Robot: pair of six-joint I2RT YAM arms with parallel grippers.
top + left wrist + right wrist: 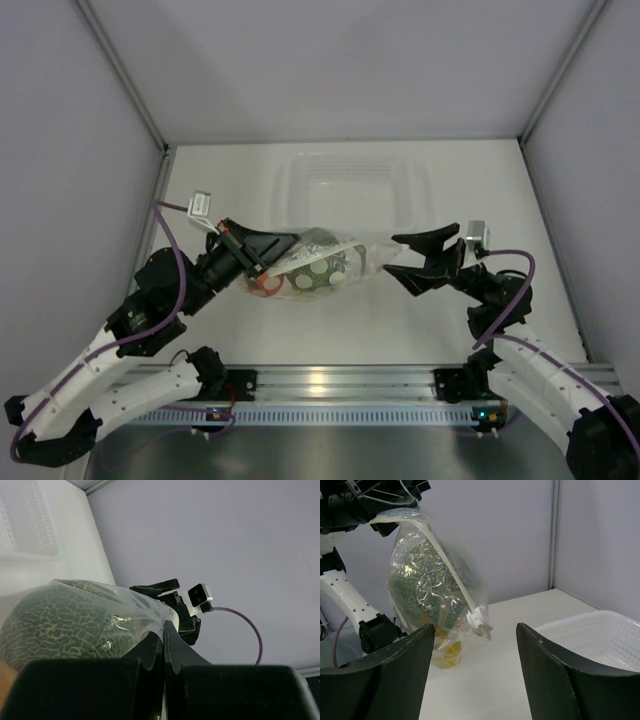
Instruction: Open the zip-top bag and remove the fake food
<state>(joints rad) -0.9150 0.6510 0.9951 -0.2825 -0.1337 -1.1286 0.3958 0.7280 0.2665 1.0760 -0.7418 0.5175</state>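
Observation:
The clear zip-top bag [322, 264] hangs above the table between the arms. My left gripper [272, 248] is shut on its left top corner; its pinched plastic edge shows in the left wrist view [159, 630]. Inside are the mottled green melon [422, 587], a yellow fruit [446, 656] at the bottom and an orange-red one [266, 284]. The bag's white zipper slider [481, 621] points at my right gripper [474, 645], which is open and empty, its jaws wide apart just short of the bag's right corner [402, 256].
A rigid white basket [352, 190] stands behind the bag at the table's back; its smooth white rim shows in the right wrist view [592, 640]. Grey walls close in left, right and behind.

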